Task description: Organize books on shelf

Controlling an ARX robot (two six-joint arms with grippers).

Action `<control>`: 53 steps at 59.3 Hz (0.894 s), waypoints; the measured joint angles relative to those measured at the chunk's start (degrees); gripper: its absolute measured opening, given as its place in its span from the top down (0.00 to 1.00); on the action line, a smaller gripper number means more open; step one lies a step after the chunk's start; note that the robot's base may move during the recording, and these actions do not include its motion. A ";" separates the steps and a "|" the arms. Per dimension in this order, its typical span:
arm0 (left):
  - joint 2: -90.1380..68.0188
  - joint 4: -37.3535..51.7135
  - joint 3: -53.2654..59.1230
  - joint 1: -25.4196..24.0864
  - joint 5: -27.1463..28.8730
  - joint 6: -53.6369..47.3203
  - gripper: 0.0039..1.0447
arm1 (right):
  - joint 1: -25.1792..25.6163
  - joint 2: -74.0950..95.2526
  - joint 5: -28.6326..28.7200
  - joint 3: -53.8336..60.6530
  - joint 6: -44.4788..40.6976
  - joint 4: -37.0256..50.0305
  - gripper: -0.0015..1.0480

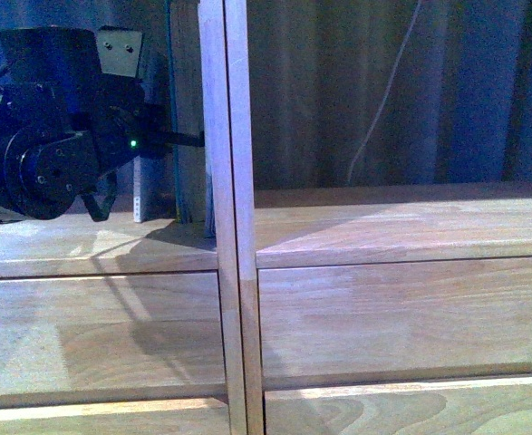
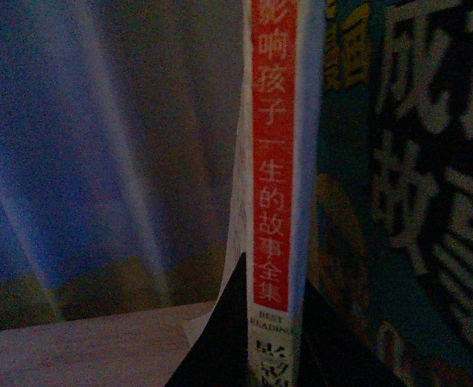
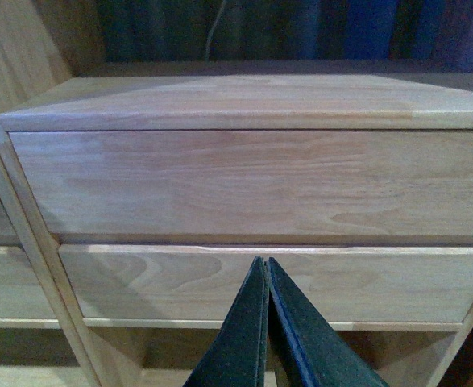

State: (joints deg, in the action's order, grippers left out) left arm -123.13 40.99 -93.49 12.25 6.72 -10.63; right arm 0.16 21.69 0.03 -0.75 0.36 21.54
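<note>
The left pincer [image 1: 188,139] reaches into the shelf's [image 1: 356,231] left bay, beside the double centre post [image 1: 227,181]; in the left wrist view its dark fingers [image 2: 220,339] sit either side of the thin paperback's red-and-white spine [image 2: 274,161], gripping it upright; a thicker book [image 2: 405,201] stands just beside; the right pincer [image 3: 266,322] is closed on nothing, facing the drawer fronts [image 3: 252,181].

In the front view, the books [image 1: 186,109] stand upright in the upper left of the frame, on the shelf [image 1: 411,222] just left of its centre post [image 1: 231,227]. The left arm [image 1: 57,136] fills the far upper left, before them. Two drawer fronts [image 1: 401,317] lie below, one either side of the post.
</note>
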 joint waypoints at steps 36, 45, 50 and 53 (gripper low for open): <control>1.70 0.68 4.76 1.05 2.64 0.02 0.16 | 0.00 -10.80 0.00 0.00 -0.02 -10.62 0.97; 4.92 0.90 8.79 1.22 2.45 2.40 0.07 | -0.02 -17.14 0.00 -0.02 -0.02 -18.82 0.97; 7.76 1.01 12.13 2.01 2.34 4.22 0.07 | -0.02 -20.48 0.04 -0.02 -0.02 -21.18 0.97; 10.43 1.03 15.04 2.75 2.60 5.97 0.07 | -0.04 -21.29 -0.04 -0.02 -0.04 -21.27 0.97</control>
State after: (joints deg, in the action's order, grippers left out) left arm -112.71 42.02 -78.46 15.00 9.32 -4.67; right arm 0.12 0.40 -0.01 -0.78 0.32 0.27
